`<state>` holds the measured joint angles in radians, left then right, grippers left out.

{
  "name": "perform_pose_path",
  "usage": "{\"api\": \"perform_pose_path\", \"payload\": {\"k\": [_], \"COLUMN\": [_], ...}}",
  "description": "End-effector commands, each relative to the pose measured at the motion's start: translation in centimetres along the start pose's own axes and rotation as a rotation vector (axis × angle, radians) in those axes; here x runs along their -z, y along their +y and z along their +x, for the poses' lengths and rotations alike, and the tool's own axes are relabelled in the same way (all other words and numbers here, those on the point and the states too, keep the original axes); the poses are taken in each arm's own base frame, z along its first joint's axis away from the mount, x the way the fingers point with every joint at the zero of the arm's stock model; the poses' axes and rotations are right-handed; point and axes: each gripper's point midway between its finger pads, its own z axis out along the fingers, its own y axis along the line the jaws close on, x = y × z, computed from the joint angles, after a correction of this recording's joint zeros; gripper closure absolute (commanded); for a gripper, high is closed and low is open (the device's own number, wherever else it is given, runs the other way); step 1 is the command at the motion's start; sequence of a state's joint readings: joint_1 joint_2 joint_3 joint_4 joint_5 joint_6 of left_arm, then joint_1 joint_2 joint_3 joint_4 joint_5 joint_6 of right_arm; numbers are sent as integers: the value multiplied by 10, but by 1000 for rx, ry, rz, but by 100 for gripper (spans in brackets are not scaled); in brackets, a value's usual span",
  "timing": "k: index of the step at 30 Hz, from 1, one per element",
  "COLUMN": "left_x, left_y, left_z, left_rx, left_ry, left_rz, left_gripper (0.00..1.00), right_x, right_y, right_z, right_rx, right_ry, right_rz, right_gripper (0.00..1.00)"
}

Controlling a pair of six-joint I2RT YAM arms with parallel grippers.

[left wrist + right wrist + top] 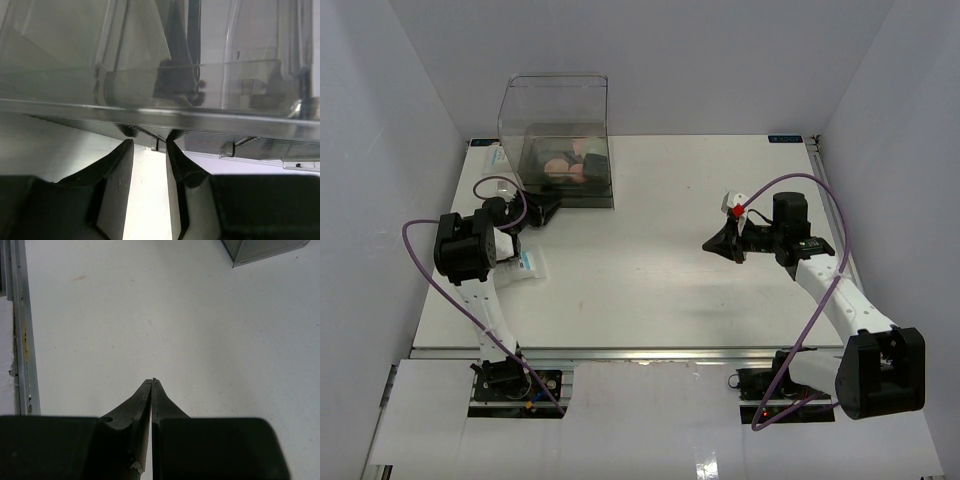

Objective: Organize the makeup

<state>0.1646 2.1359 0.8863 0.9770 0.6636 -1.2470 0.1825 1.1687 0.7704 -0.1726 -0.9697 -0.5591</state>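
The makeup (567,166) lies inside the clear plastic box (556,110) at the back left; pink and dark pieces show through its walls. In the left wrist view only dark blurred shapes (177,82) show through the clear wall. My left gripper (546,208) is at the box's front left corner, open and empty, with its tips (150,143) just short of the box's base edge (210,122). My right gripper (716,243) is shut and empty over the bare table at the right (153,381), far from the box.
A white packet (527,263) lies beside the left arm. Another pale packet (490,156) lies left of the box by the table's edge. A corner of the box's base (265,251) shows in the right wrist view. A metal rail (20,325) runs along the table edge.
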Motion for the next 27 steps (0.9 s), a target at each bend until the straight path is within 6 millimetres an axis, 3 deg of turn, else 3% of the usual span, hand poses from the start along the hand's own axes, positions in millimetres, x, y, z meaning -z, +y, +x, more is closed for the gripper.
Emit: {"api": "perform_pose_path", "payload": {"k": [1, 9, 15, 27], "left_x": [-6, -6, 6, 65], "left_y": [-10, -6, -5, 1], "left_z": [-9, -6, 4, 52], "left_rx": [-23, -15, -9, -30], "left_ry": [-13, -4, 6, 20], "left_rz": [24, 17, 9, -54], "left_gripper": [62, 75, 83, 83], "right_x": [0, 0, -1, 2], "right_y": [-5, -5, -5, -3], "right_z": [-3, -2, 0, -6], "right_rx": [31, 29, 26, 44], "right_ry": [-12, -11, -4, -15], "right_rz": [4, 3, 3, 6], "right_gripper": [92, 92, 92, 92]}}
